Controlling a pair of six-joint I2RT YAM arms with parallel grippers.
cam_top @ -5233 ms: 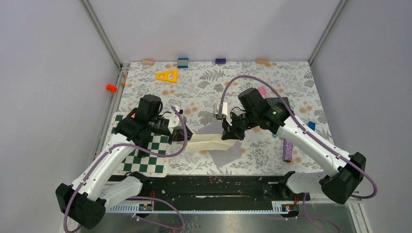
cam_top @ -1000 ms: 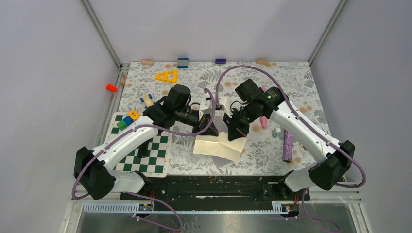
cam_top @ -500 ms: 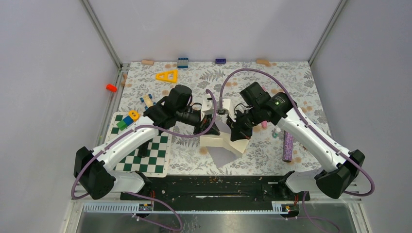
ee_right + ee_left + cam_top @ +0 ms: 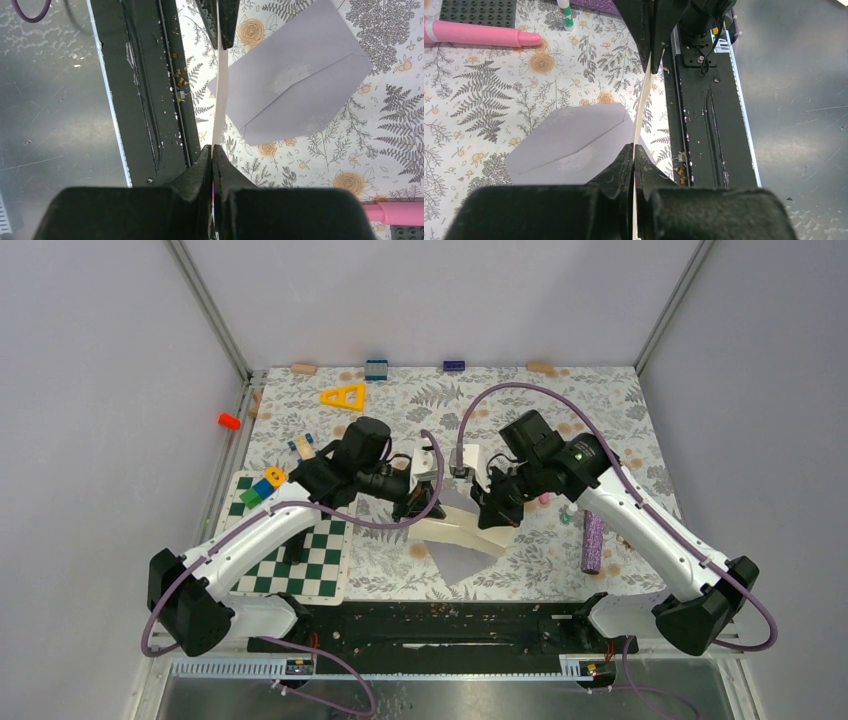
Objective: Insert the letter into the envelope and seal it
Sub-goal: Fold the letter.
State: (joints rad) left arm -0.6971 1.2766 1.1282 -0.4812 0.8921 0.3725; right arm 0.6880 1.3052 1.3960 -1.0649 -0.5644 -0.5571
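Overhead view of a flower-patterned table point(image 4: 620, 420), two white robot arms reaching in toward its middle. Between them the letter point(image 4: 455, 530), a tan sheet, raised off the table and spanning from claw to claw. Left gripper point(image 4: 418, 510) clenched on the sheet's left edge. Right gripper point(image 4: 492, 515) clenched on its right edge. Just beneath, flat on the table, the envelope point(image 4: 458, 566), plain grey, partly covered by the sheet from above.

From the left wrist camera, the letter point(image 4: 640, 120) seen edge-on as a thin pale line, from the near fingers point(image 4: 616, 167) up to the other claw. Grey envelope point(image 4: 569, 145) lying below and to one side, flap creases visible. Pink marker point(image 4: 479, 37) and dark studded plate point(image 4: 478, 10) farther off.

Same thin line from the right wrist camera, fingers point(image 4: 200, 165) pressed together on it.

Elsewhere: green-and-white chessboard point(image 4: 300, 565) at the near left, yellow triangle point(image 4: 344, 396) at the far side, purple tube point(image 4: 592, 542) on the right.
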